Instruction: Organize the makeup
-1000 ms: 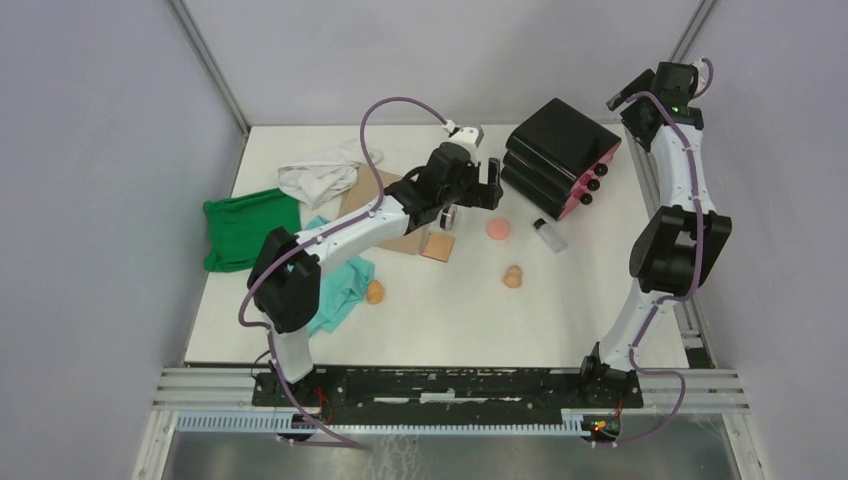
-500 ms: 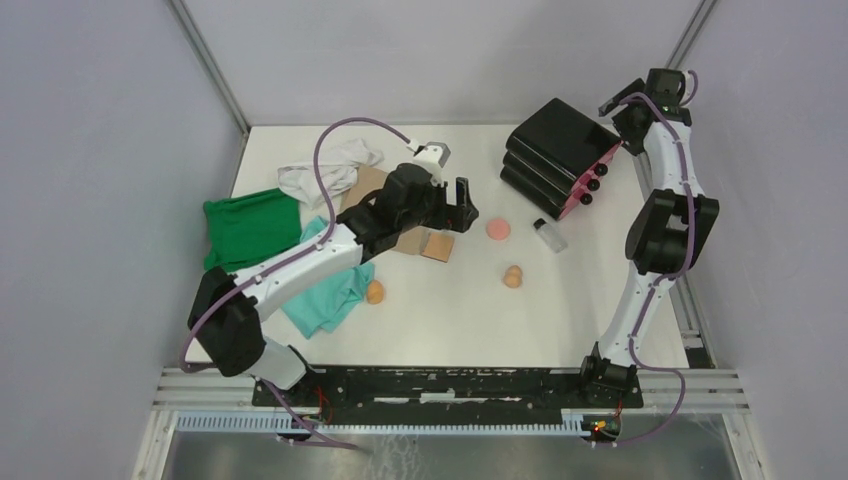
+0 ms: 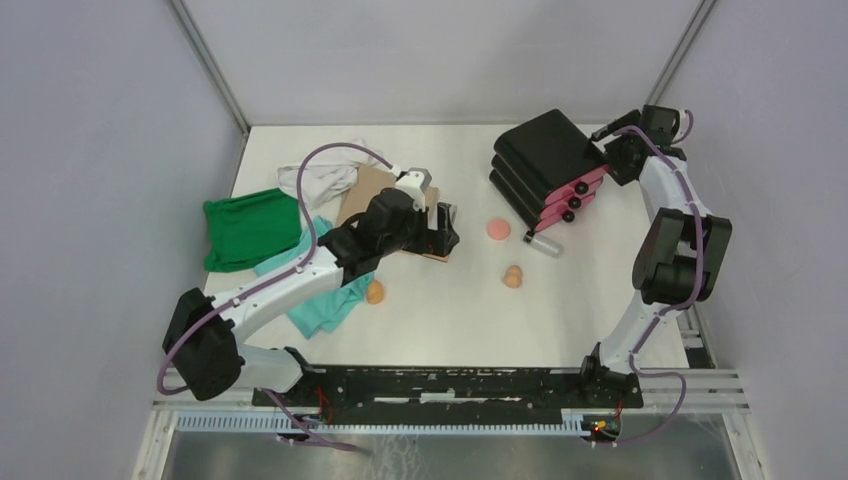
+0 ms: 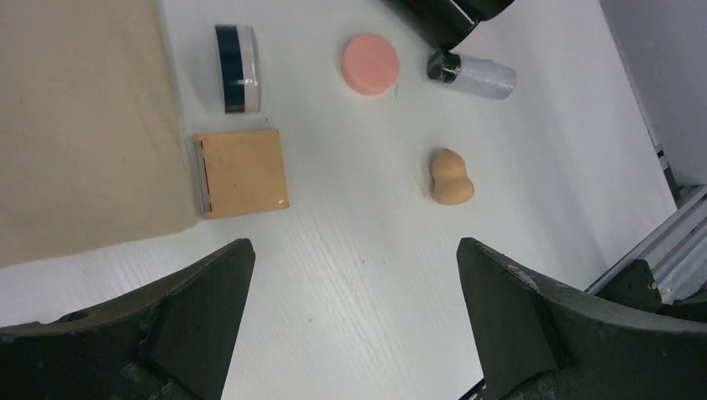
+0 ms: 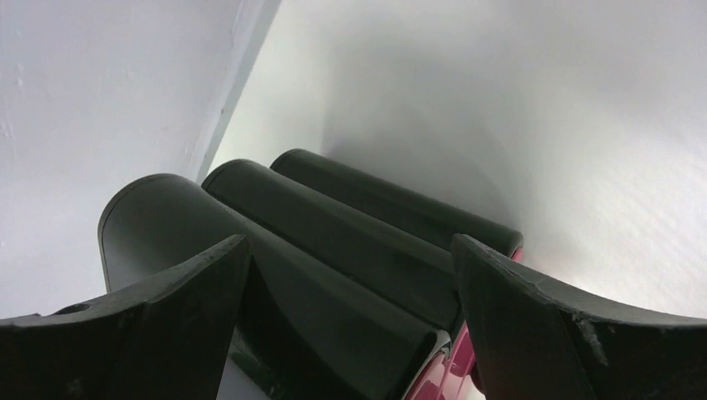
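We see the left gripper [image 4: 353, 250] hanging over the white table [image 4: 358, 333], its jaws spread wide with nothing between them. Most of the makeup lies below it. The tan square pad [image 4: 242, 172] sits against the edge of the tan cloth [image 4: 83, 125], and the small dark round jar [image 4: 240, 68] rests just beyond the pad, also beside that cloth. The salmon-pink round puff [image 4: 370, 63] lies flat, apart from the jar. The clear black-capped vial [image 4: 475, 75] lies on its side, its cap just beside the front corner of the black box with pink drawers [image 3: 545, 160]. The tan egg-shaped sponge [image 4: 450, 177] lies alone, nearer the arms' bases than the puff and vial. A second tan sponge [image 3: 375, 291] lies at the edge of the teal cloth [image 3: 320, 295], under the left arm. The green cloth [image 3: 250, 228] and white cloth [image 3: 320, 180] lie further left. The right gripper [image 5: 348, 246] is at the far right corner of the box with its jaws wide apart. The box's dark top shows between the fingers, and we cannot tell whether they touch it
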